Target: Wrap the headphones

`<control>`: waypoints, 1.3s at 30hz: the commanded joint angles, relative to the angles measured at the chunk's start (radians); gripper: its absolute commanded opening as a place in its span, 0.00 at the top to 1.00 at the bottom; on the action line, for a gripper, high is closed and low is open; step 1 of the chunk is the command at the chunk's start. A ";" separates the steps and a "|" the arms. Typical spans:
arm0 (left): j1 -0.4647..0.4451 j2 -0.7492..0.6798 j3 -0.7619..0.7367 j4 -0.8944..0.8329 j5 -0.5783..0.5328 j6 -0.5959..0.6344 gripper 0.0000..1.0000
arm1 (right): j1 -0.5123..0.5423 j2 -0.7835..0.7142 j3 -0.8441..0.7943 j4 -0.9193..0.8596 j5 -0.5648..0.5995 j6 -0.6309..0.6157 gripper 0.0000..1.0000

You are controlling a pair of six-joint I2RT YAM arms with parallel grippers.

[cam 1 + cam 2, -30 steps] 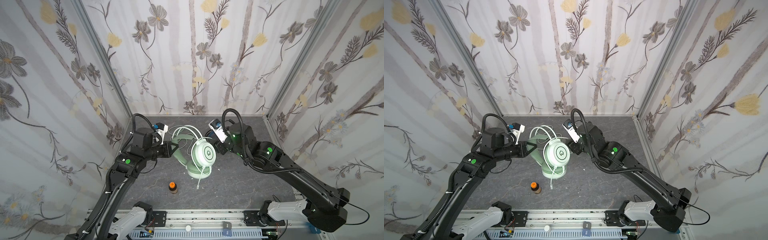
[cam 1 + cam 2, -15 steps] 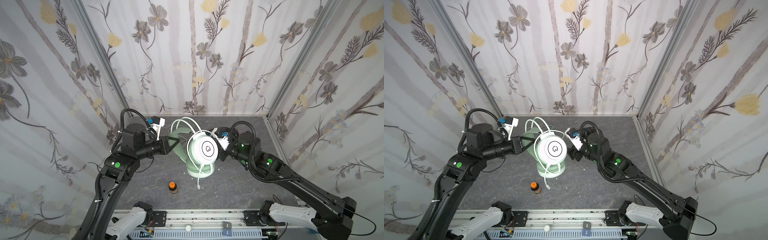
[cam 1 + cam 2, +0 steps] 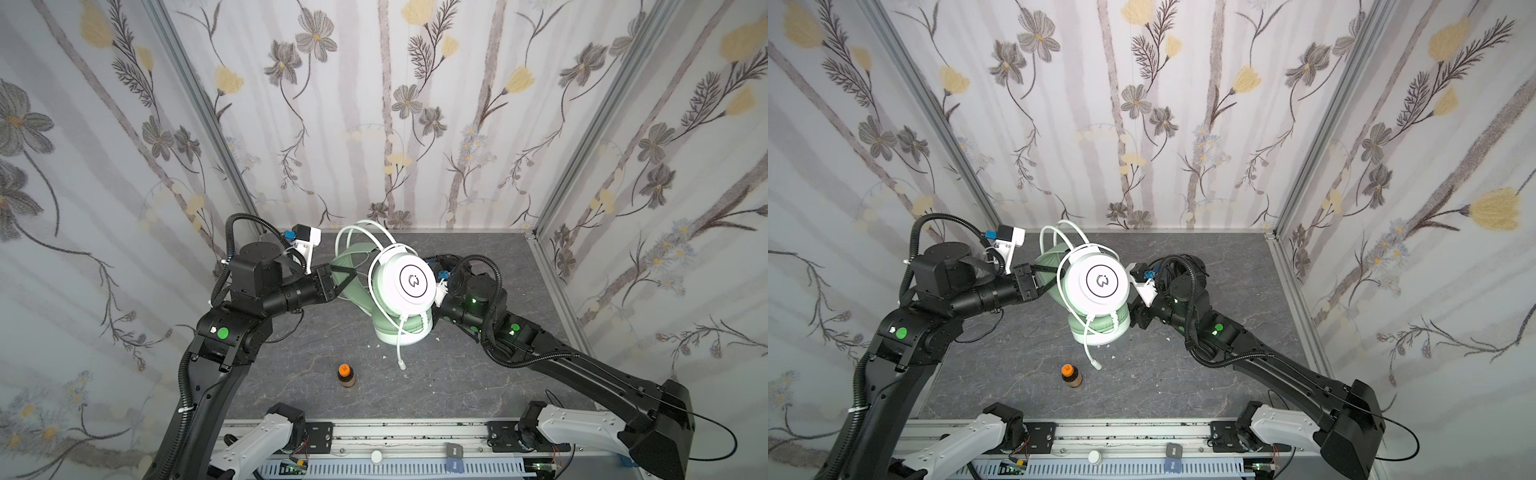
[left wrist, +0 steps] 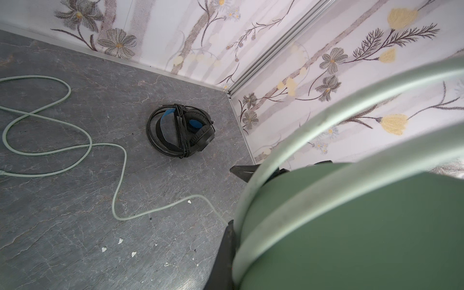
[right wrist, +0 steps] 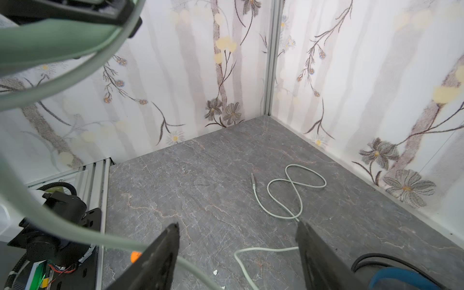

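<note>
**Loose cable could snag**

Left gripper (image 3: 332,279) is clamped on the band of the mint-green headset (image 3: 409,282), holding it aloft at frame centre; right gripper (image 5: 237,226) stands apart, empty. The white cable (image 3: 400,349) dangles toward the bottle (image 3: 345,376) and could tip it. Black headset (image 4: 200,135) lies mid-right of the top views, behind the right arm, crowding that side; the floor (image 3: 478,386) lower right is open, the back wall close

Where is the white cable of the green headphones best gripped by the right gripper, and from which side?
Probably on the raised run of the white cable hanging from the headset, in front of the right gripper's open fingers. It hangs in the air, so the open right gripper should come from the right side, jaws across it. The left gripper holds the green headphones.
</note>
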State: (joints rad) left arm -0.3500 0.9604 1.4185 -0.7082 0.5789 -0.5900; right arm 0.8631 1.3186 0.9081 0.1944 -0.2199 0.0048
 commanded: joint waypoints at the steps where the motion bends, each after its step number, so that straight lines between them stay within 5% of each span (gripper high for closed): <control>1: 0.000 -0.002 0.012 0.080 -0.021 -0.079 1.00 | 0.001 0.011 -0.025 0.127 -0.032 0.056 0.26; 12: 0.000 0.006 0.022 0.108 -0.020 -0.111 1.00 | 0.002 -0.044 -0.137 0.237 0.000 0.084 0.28; 23: 0.000 0.014 -0.020 0.211 0.010 -0.190 1.00 | -0.004 0.100 -0.073 0.306 -0.002 0.083 0.29; 39: 0.011 0.018 -0.053 0.331 -0.010 -0.304 1.00 | -0.028 0.334 -0.020 0.504 -0.138 0.189 0.58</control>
State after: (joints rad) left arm -0.3420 0.9783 1.3563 -0.4896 0.5610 -0.8425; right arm 0.8360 1.6222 0.8768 0.6273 -0.3180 0.1570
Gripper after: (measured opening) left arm 0.062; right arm 0.423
